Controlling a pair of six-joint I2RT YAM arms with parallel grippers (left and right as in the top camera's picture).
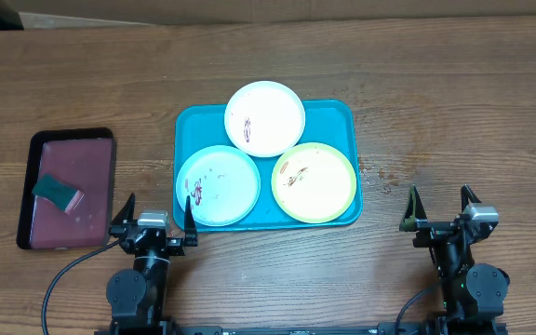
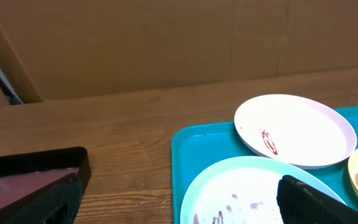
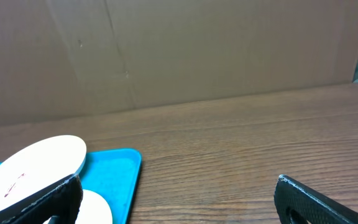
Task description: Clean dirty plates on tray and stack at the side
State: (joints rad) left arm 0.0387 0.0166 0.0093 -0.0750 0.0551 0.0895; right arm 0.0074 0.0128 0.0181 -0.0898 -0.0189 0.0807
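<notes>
The turquoise tray point(image 1: 347, 121) lies mid-table and holds three smeared plates: white point(image 1: 264, 118) at the back, light blue point(image 1: 218, 185) front left, yellow-green point(image 1: 314, 182) front right. My left gripper point(image 1: 156, 212) is open and empty at the near edge, just left of the tray's front-left corner. In the left wrist view its right finger overlaps the light blue plate point(image 2: 241, 190), with the white plate point(image 2: 294, 129) behind. My right gripper point(image 1: 440, 207) is open and empty, right of the tray. The right wrist view shows the tray corner point(image 3: 114, 165) and white plate point(image 3: 33, 165).
A smaller dark maroon tray point(image 1: 68, 186) with a black rim lies at the left and holds a green sponge point(image 1: 56, 191); its corner shows in the left wrist view point(image 2: 36, 171). Cardboard walls stand behind the table. Bare wood lies right of the turquoise tray.
</notes>
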